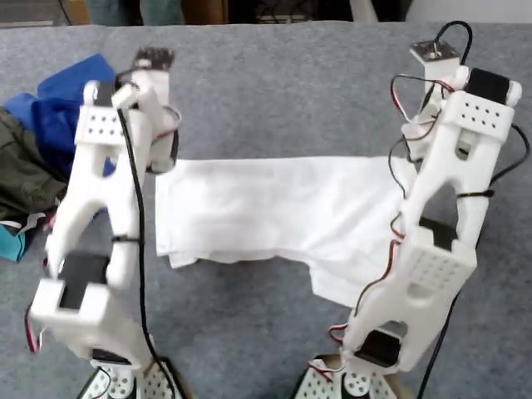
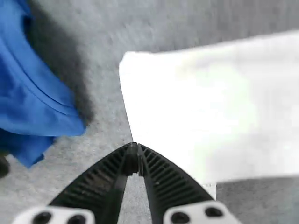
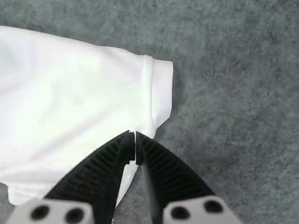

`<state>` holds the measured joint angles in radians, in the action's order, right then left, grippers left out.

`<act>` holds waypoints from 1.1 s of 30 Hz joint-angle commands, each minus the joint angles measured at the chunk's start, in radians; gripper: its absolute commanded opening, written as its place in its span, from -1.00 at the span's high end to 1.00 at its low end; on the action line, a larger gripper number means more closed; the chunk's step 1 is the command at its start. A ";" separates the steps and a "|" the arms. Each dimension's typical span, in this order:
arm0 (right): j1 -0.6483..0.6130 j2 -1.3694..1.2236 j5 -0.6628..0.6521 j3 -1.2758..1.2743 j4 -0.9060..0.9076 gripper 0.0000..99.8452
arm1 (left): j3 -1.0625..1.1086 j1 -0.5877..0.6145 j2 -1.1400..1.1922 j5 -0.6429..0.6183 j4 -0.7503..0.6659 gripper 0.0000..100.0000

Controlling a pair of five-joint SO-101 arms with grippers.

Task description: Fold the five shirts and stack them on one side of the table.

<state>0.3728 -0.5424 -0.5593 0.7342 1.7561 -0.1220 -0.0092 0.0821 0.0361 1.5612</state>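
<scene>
The white shirt (image 1: pixel 274 208) is seen as smooth matt cloth, the table (image 1: pixel 291 91) as rough grey fabric, the left gripper (image 2: pixel 134 150) as ribbed black plastic.

white shirt (image 1: pixel 274 208): flat at mid-desk (image 1: pixel 274 91), folded into a long band, layers showing at left end, short sleeve (image 3: pixel 159 88) flat at right end | blue shirt (image 1: pixel 62 100): crumpled, far left, touching dark olive shirt (image 1: pixel 21 174) | teal garment (image 1: pixel 10 243): at heap's near edge
</scene>
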 commanded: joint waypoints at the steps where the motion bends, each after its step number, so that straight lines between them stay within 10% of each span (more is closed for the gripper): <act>1: -0.008 0.119 -0.009 -0.054 -0.005 0.97 | 0.443 -0.021 -0.252 0.041 -0.224 0.94; 17: -0.008 0.286 0.015 -0.550 -0.245 0.97 | 1.257 -0.041 -0.620 0.092 -0.671 0.94; 33: 0.003 0.315 0.192 -1.115 -0.881 0.97 | 1.194 -0.027 -0.756 0.051 -0.571 0.94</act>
<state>0.3728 -0.2340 -0.3890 -0.3767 0.9183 1.1224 -0.0123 -0.6360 0.1174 0.9828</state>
